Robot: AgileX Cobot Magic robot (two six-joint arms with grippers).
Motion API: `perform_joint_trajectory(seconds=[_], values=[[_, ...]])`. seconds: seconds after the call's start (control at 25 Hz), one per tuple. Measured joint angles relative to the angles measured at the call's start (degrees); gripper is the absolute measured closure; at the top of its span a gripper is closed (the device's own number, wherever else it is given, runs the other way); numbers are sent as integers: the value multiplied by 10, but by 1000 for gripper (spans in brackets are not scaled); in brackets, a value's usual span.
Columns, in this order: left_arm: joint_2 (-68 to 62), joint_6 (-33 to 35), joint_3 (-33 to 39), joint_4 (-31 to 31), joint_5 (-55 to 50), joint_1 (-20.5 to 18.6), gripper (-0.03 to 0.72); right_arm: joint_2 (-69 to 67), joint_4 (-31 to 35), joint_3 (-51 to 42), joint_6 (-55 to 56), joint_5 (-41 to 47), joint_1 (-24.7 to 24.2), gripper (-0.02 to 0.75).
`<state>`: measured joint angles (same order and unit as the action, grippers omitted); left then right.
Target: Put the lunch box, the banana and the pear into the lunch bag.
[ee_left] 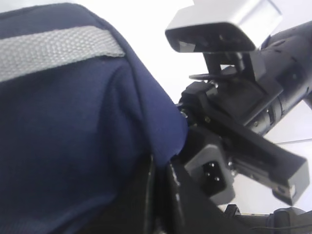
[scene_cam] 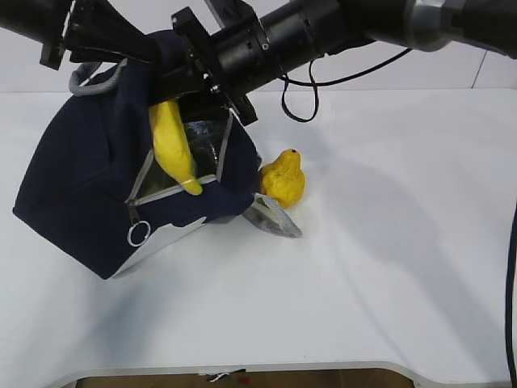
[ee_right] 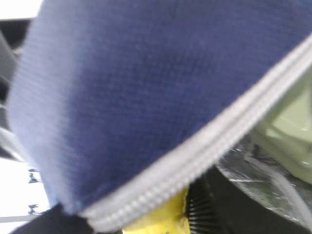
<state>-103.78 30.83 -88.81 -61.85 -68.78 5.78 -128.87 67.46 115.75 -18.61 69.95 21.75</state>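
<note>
Two arms: both reach in from above and meet at the top of the lunch bag (scene_cam: pixel 81 186), the landmark for everything below.
Lunch bag: navy fabric, tipped on the white table (scene_cam: pixel 388 267) with its mouth gaping toward the camera; grey zip edge and a ring pull (scene_cam: pixel 138 234) hang at its front lip.
Left gripper (ee_left: pixel 158 190): pressed together on the bag's upper fabric edge, just under the grey strap (ee_left: pixel 53 48).
Right gripper (ee_right: pixel 195 209): partly spread at the bag's mouth, pinching the upper end of the banana (scene_cam: pixel 171 145) (the wrist view shows yellow peel against a ribbed pad).
Banana: hangs down in the bag's opening, its lower tip at the front lip.
Pear (scene_cam: pixel 283 179): upright on the table just right of the bag, outside it.
Lunch box (ee_right: pixel 287 131): a pale green shape inside the bag on the silver lining (blurred).
</note>
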Motion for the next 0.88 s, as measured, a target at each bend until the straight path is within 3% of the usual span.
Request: perform_joint_trajectory(seconds=[0.88], values=[[0,0,0,-3,13,-1,680,-16,73,0,-2,-26,-5,460]])
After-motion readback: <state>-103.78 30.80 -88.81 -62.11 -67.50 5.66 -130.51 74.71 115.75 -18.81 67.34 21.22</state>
